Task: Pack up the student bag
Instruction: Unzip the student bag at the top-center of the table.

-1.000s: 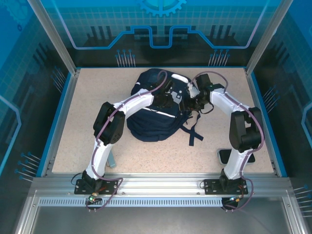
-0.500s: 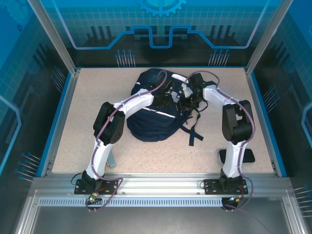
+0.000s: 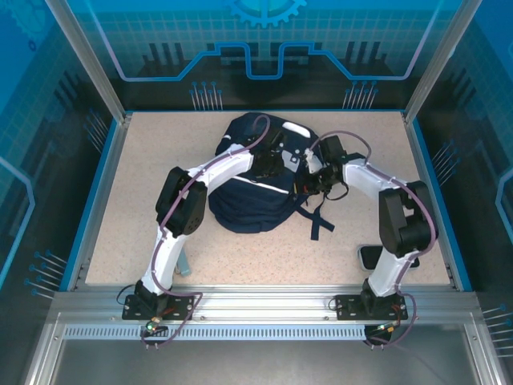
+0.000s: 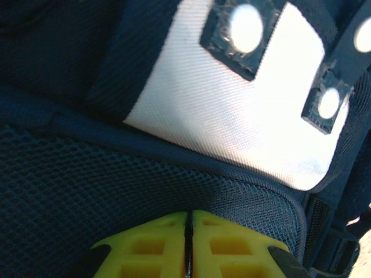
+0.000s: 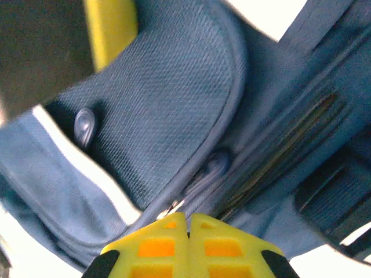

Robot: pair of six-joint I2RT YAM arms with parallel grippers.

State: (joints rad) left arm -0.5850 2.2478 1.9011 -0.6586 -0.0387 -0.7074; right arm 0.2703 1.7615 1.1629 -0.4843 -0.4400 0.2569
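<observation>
Navy student bag (image 3: 248,196) is worked at its top; left gripper (image 4: 188,231) and right gripper (image 5: 187,231) are pressed together; zipping is judged unfinished.

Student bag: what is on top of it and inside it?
Over the student bag are the left gripper, near its white patch, and the right gripper, at a zipper. Fabric hides the inside.

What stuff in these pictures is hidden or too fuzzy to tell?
- Inside the backpack: top view, its own fabric covers it.
- Black flat thing: top view, the right arm hides part of it.
- Whether the left gripper pinches any mesh: left wrist view, its shut fingers block the spot.
- Whether the right gripper holds the zipper pull: right wrist view, blurred.
</observation>
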